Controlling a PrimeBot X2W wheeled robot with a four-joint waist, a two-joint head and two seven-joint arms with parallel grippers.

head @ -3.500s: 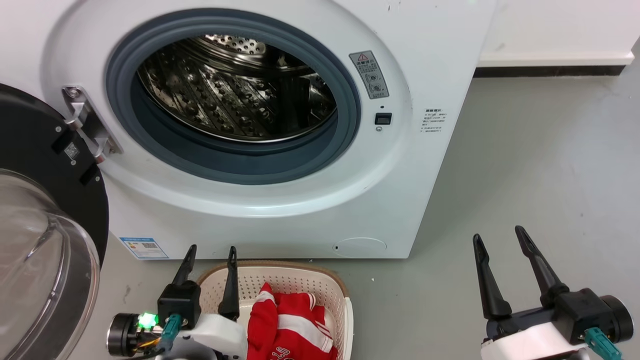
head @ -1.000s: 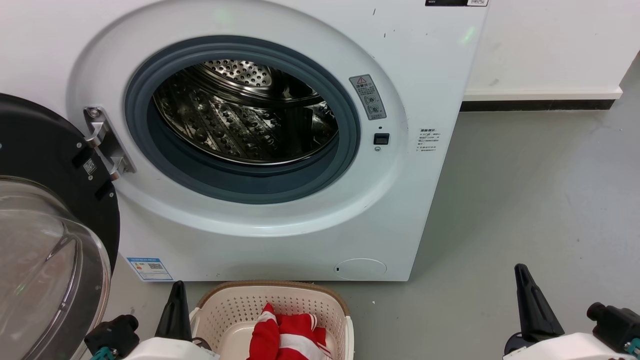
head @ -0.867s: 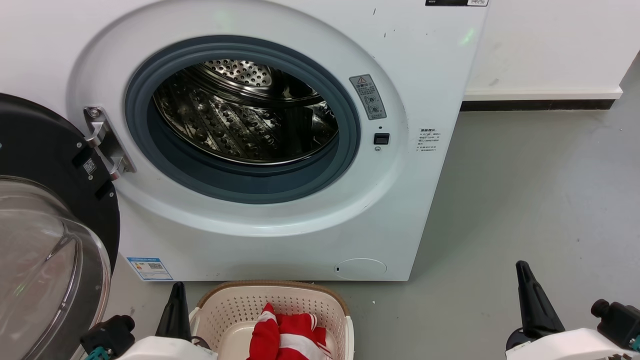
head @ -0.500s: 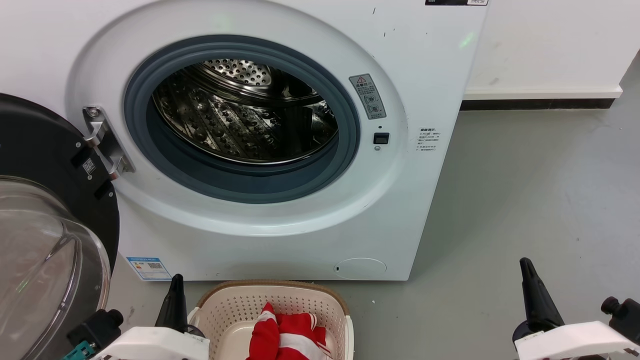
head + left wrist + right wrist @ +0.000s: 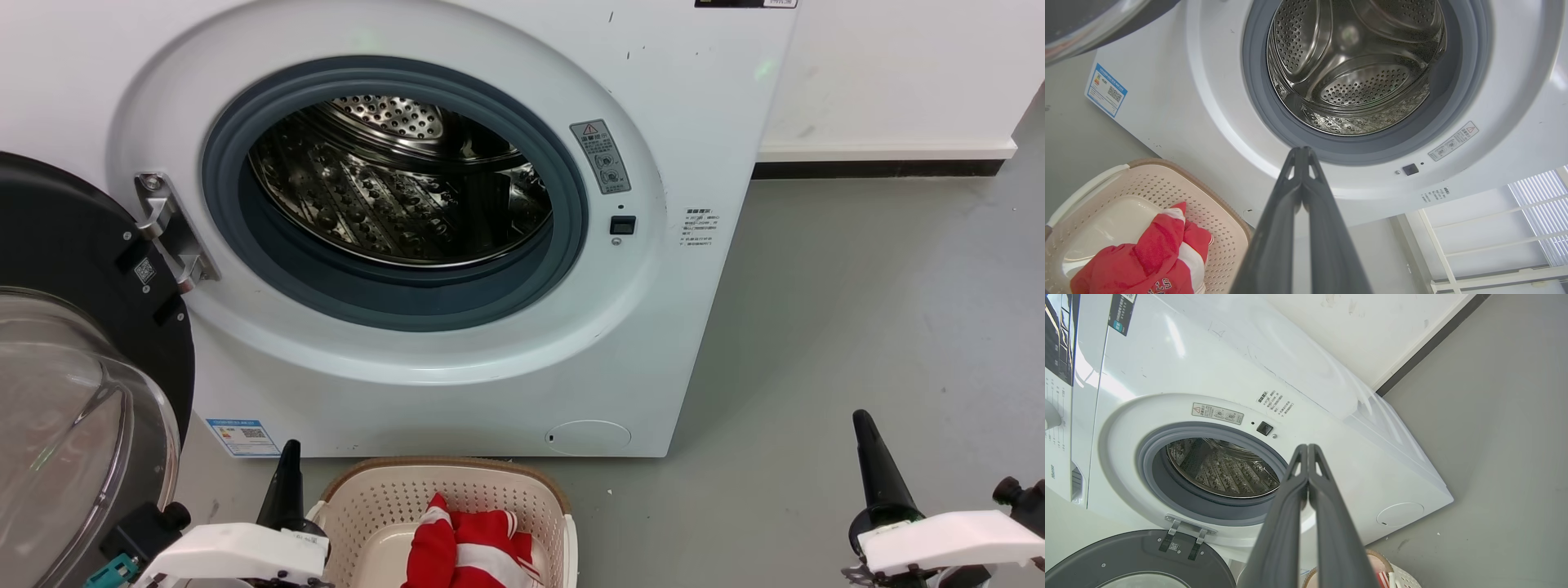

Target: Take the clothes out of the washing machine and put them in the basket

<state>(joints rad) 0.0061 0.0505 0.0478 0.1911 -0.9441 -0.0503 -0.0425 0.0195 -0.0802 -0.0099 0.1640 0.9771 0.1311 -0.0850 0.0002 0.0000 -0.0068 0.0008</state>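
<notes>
The red jersey [image 5: 461,545] lies bunched in the cream basket [image 5: 490,486] on the grey floor [image 5: 857,310], just in front of the white washing machine [image 5: 457,400], whose glass door [image 5: 73,343] hangs open at the left. The left gripper [image 5: 1301,151] and the right gripper [image 5: 1307,447] each have their fingers pressed together, flanking the basket.

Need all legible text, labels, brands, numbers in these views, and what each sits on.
"LLS": white letters on the clothes in the basket, rest hidden.
"Hisense", faint: washing machine front edge, right wrist view.
Warning sticker: triangle sign, text too small.
Blue label with QR code: unreadable.
Printed lines on the white front: too small.
</notes>
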